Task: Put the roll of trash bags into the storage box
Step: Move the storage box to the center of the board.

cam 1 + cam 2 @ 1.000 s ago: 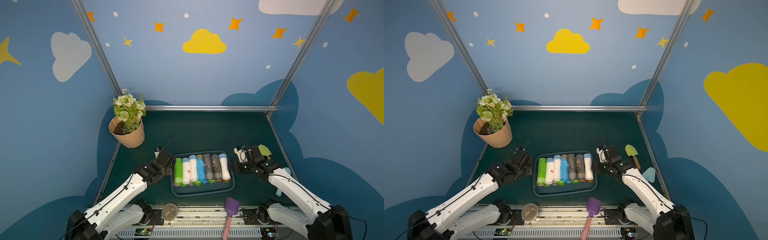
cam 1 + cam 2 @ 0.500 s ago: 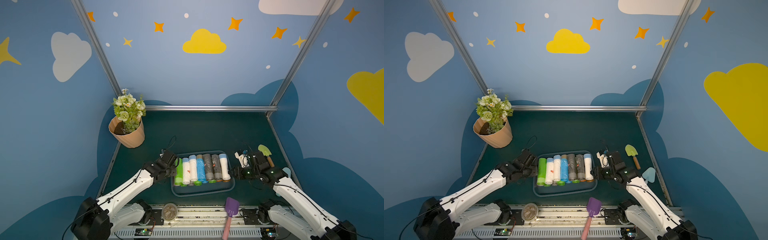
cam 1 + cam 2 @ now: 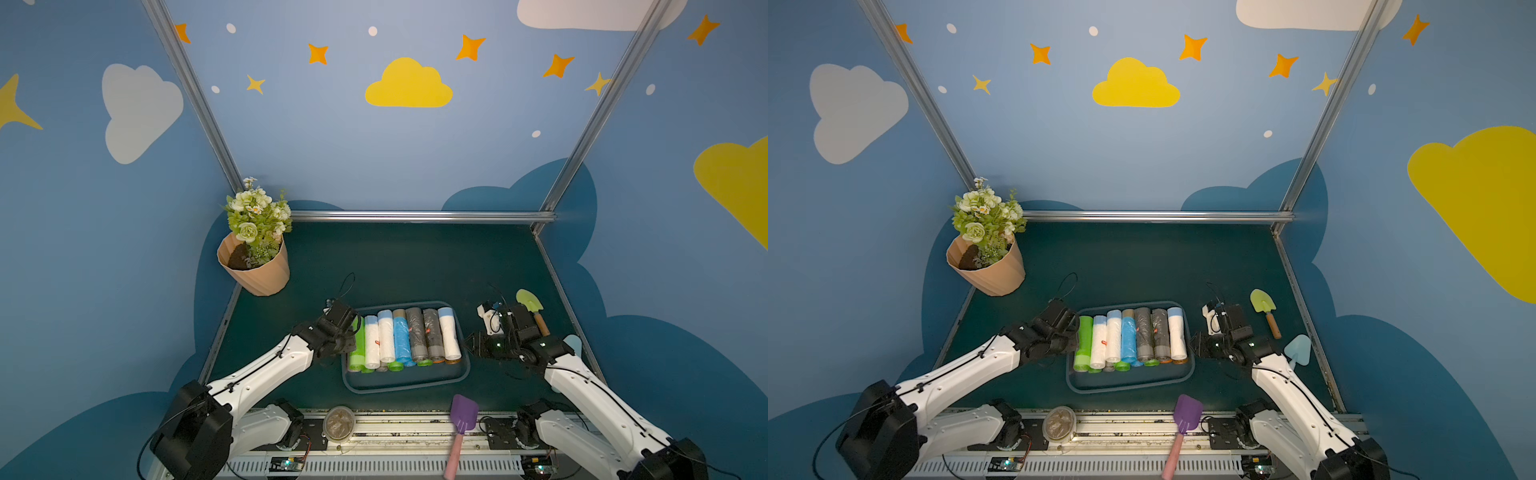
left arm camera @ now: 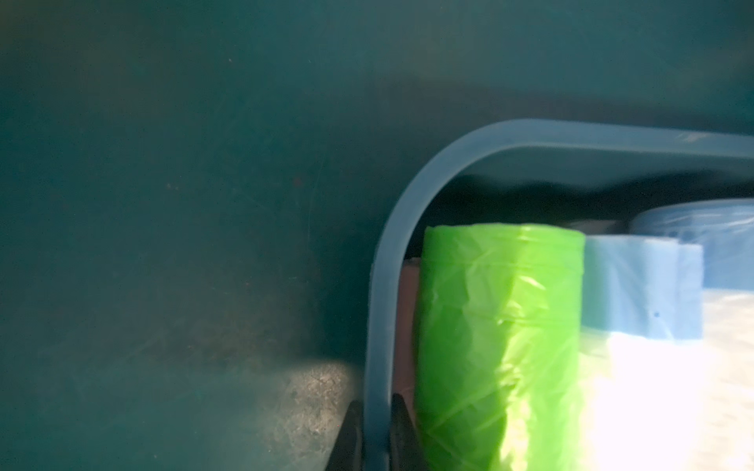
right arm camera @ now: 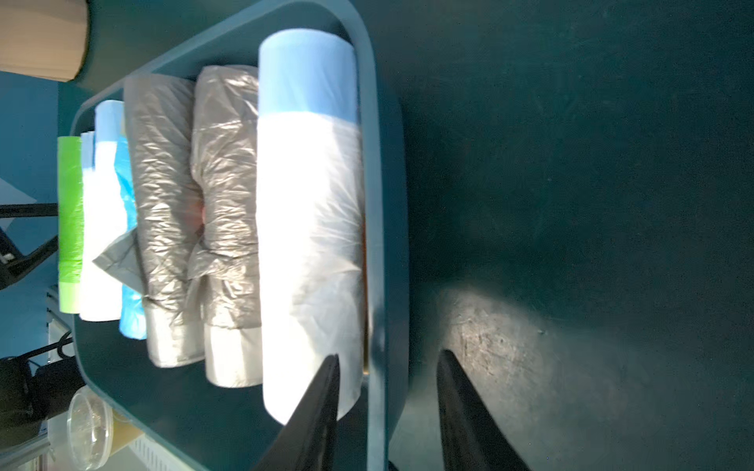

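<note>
Left wrist view: left jaws pinched shut on the storage box (image 4: 385,285) rim, green roll (image 4: 497,334) just inside.
Rolls of trash bags (image 3: 405,338) lie in the box; your right jaws straddle its right rim, apart, gripping nothing. Loading looks done; next, close right squarely.

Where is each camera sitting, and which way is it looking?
Top views: high at the front, facing down and back at the storage box; left arm and right arm show.
Left wrist: on the left arm, close over the box's left rim and green roll; left end effector pinches that rim.
Right wrist: on the right arm, over the box's right rim and white roll; right end effector straddles that rim, open.
Shared: both wrist views show the green roll.
</note>
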`<action>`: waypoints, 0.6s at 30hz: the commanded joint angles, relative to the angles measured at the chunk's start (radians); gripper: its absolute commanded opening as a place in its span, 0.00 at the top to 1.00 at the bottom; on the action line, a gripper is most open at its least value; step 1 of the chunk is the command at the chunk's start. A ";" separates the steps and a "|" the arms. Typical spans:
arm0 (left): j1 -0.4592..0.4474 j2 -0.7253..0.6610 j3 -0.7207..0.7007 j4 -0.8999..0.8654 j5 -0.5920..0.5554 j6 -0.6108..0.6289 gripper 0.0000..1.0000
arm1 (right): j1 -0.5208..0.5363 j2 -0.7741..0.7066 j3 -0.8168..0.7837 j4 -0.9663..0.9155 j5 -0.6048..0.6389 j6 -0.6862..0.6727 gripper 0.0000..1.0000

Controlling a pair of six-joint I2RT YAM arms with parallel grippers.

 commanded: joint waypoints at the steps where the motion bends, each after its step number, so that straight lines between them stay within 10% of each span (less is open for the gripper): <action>1: 0.008 0.015 0.016 0.016 -0.012 0.004 0.93 | -0.007 0.044 -0.015 0.053 0.004 0.005 0.63; 18: 0.048 0.094 0.090 0.088 -0.046 0.089 0.97 | -0.038 0.256 0.038 0.182 -0.017 0.000 0.92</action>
